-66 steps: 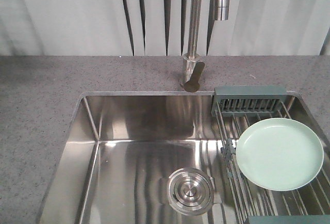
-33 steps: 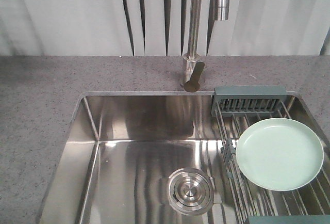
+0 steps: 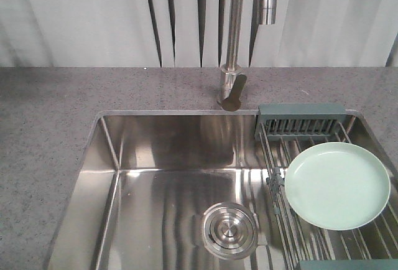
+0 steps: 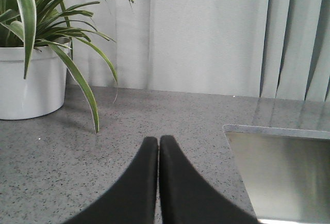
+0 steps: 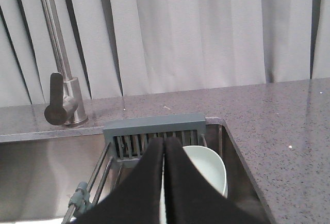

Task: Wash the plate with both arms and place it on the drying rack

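The pale mint-green plate (image 3: 337,186) lies flat on the wires of the drying rack (image 3: 301,121), which spans the right end of the sink. No arm shows in the front view. In the right wrist view my right gripper (image 5: 164,141) is shut and empty. It hangs above the plate (image 5: 206,170) and in front of the rack's slotted box (image 5: 154,128). In the left wrist view my left gripper (image 4: 158,140) is shut and empty. It is over the grey counter, left of the sink corner (image 4: 281,172).
The steel sink basin (image 3: 174,152) has a round drain (image 3: 230,229). A tall chrome faucet (image 3: 233,40) stands behind it on the speckled grey counter (image 3: 50,108). A white pot with a green plant (image 4: 28,82) sits on the counter at the far left. Pale curtains hang behind.
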